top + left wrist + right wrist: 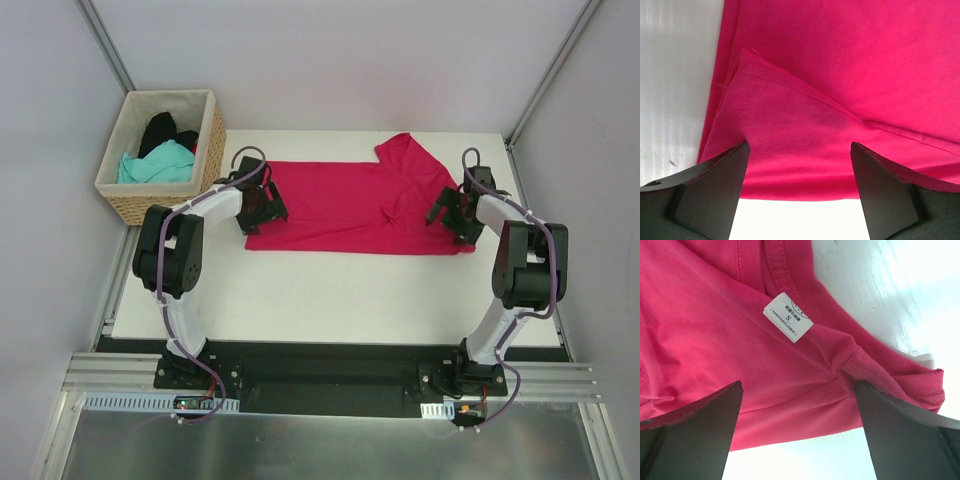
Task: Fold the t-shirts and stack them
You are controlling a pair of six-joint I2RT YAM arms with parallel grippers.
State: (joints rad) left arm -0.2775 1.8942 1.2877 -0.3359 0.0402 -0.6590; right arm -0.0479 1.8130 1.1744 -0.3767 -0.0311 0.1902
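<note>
Crimson-pink shirt lies spread flat on the white table, long axis left-right, one sleeve sticking out at its far right corner. Left gripper sits over the shirt's left end, fingers spread wide, a folded hem layer between them, nothing pinched. Right gripper sits over the shirt's right end at the collar, jaws also spread apart, with the white neck label just ahead of them. Wicker basket stands off the shirt's far left corner, holding the teal shirt and black shirt.
</note>
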